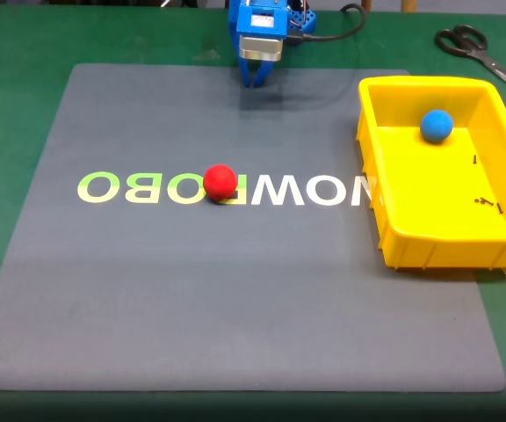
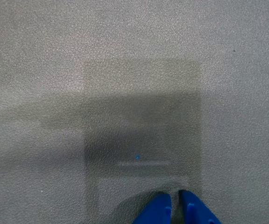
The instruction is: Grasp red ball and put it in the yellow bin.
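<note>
Red ball point(image 1: 220, 181) sits mid-mat point(image 1: 148, 299), w/ gripper point(image 1: 255, 81) at 12 o'clock, tips nearly together, holding nothing. Yellow bin point(image 1: 429, 242) at 3 o'clock has blue ball point(image 1: 436, 126).

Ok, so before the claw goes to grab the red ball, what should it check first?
1. Red ball easy to find: ok. In the fixed view it sits alone on the grey mat, over the printed letters.
2. Nothing beside the ball to bump: ok.
3. Claw near the ball: not ok. It is at the far edge of the mat, well away from the ball.
4. Claw open for a grab: not ok. In the wrist view its fingertips are almost together.
5. Room in the yellow bin: ok. A blue ball sits near its far end; most of the floor is bare.
6. Claw empty: ok.
</note>
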{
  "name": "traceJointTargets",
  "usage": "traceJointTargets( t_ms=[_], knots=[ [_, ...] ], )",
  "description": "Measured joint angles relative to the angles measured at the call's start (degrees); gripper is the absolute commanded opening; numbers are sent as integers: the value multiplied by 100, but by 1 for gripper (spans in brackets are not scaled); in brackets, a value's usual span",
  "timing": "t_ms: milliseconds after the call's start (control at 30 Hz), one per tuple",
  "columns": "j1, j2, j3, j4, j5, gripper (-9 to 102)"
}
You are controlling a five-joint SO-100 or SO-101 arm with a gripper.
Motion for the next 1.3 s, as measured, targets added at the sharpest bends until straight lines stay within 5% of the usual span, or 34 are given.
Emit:
traceJointTargets(
  t_ms=[800,1033,1300],
  knots=[
    [-9,0,0,-88,18,4],
    [185,0,0,-1037,-114,34],
    [457,0,-9,-2496,-387,34]
  ],
)
